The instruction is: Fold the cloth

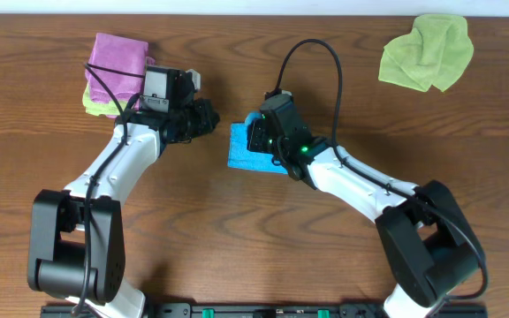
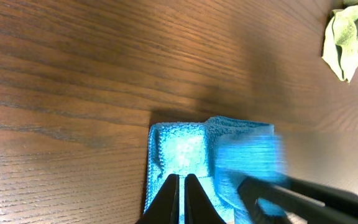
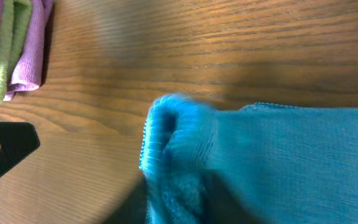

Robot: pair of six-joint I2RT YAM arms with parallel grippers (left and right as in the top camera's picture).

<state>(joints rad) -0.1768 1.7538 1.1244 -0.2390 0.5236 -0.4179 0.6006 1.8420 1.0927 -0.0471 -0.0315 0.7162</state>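
Observation:
A blue cloth (image 1: 239, 152), partly folded, lies on the wooden table at the centre. My right gripper (image 1: 256, 134) is partly open and opening on the blue cloth at its back left part, and a bunched fold (image 3: 179, 155) fills its jaws (image 3: 185, 196). In the left wrist view the cloth (image 2: 182, 146) lies flat, with a blurred lifted flap at its right in the right gripper (image 2: 291, 196). My left gripper (image 1: 210, 119) is shut and empty just left of the cloth, its tips (image 2: 182, 186) clear of the cloth's back left corner.
A stack of folded purple and green cloths (image 1: 113, 66) lies at the back left and also shows in the right wrist view (image 3: 11, 43). A crumpled green cloth (image 1: 427, 51) lies at the back right, seen too in the left wrist view (image 2: 348, 34).

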